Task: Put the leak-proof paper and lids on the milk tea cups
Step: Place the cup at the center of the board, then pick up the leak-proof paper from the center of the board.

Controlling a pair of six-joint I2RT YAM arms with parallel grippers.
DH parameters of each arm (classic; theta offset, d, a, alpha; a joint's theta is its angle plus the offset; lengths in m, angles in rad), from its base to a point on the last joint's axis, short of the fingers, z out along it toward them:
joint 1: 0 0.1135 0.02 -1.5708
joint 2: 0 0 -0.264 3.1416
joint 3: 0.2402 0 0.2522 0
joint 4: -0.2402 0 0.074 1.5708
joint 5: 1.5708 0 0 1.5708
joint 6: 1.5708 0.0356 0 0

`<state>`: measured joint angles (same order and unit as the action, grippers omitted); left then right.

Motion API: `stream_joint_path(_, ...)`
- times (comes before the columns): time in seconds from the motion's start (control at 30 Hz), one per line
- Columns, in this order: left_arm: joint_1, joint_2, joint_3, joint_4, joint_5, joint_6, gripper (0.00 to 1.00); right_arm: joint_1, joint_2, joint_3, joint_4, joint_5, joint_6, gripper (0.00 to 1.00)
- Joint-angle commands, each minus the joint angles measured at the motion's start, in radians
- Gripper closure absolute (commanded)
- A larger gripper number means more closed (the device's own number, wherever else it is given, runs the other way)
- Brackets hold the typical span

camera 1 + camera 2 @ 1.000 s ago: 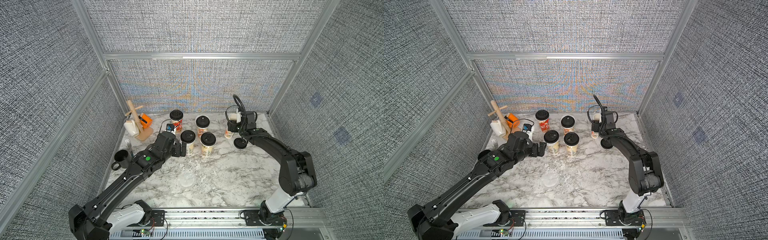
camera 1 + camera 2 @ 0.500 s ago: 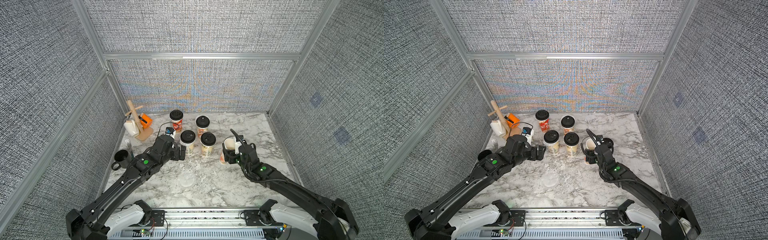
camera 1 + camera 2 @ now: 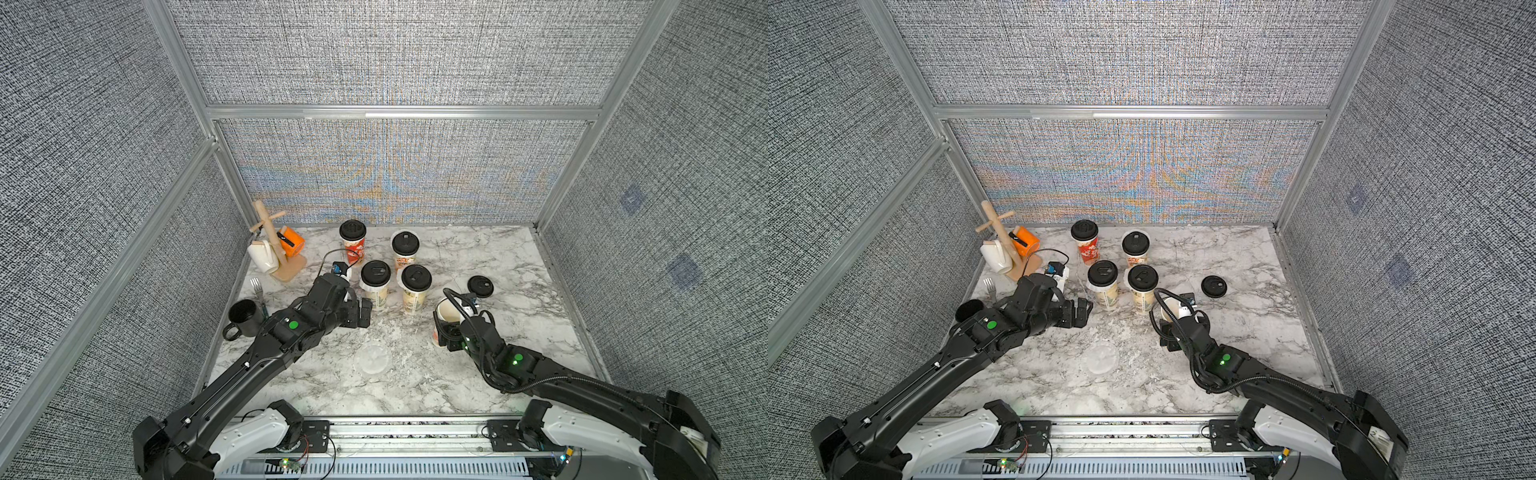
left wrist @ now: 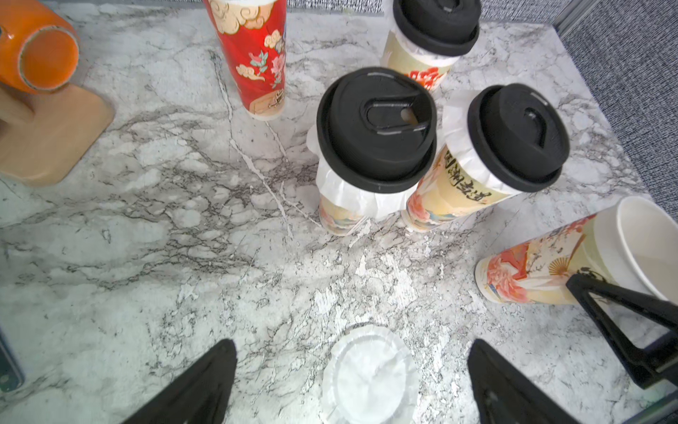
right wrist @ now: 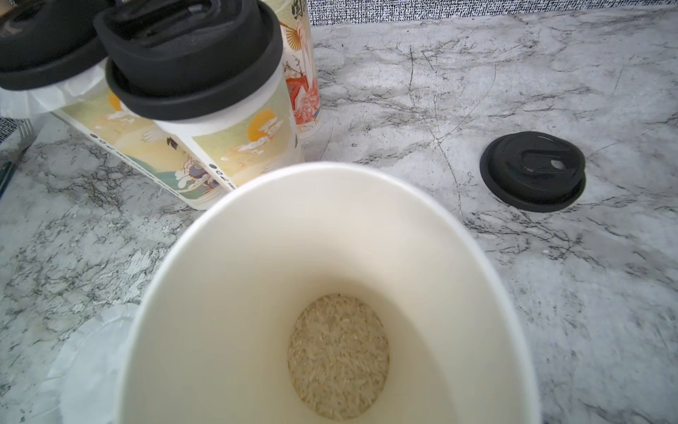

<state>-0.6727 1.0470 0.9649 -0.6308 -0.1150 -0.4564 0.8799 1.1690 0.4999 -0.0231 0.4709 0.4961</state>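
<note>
Left wrist view shows the left gripper [image 4: 351, 347] with jaws spread wide and empty, near a loose paper disc [image 4: 370, 378] lying flat on the marble table [image 4: 146, 257]. Near the disc stands the uncapped cup [image 3: 448, 309] — the right gripper [image 3: 448, 338] sits at its upper part, its grip impossible to judge — while capped cups [image 3: 413, 301] cluster behind, paper frills [image 4: 345, 191] showing under the nearer two lids [image 4: 378, 124].

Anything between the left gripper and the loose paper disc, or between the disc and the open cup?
Nothing visible. The left gripper hangs open near the paper disc, bare marble between. Bare marble also lies from disc to the open cup, whose mouth is uncovered.
</note>
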Motion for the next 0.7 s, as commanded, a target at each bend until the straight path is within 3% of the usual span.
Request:
stream_joint_path(0.0, 0.000, 0.006, 0.014, -0.065, 0.038, -0.023, 0.00, 0.018, -0.002, 0.012, -0.009, 0.044, 0.027, 0.07)
stream_joint_path(0.1, 0.001, 0.007, 0.017, -0.105, 0.051, -0.031, 0.00, 0.031, -0.024, 0.017, -0.037, 0.054, 0.033, 0.02)
stream_joint_path(0.37, 0.000, 0.003, 0.018, -0.241, 0.169, -0.050, 0.01, 0.047, -0.133, 0.058, -0.144, 0.057, 0.033, 0.02)
stream_joint_path(0.5, 0.000, 0.065, -0.008, -0.311, 0.237, -0.075, 0.09, 0.058, -0.210, 0.101, -0.221, 0.032, 0.032, 0.02)
stream_joint_path(0.67, 0.001, 0.213, -0.080, -0.233, 0.283, -0.155, 0.22, 0.058, -0.245, 0.228, -0.337, -0.028, 0.004, 0.08)
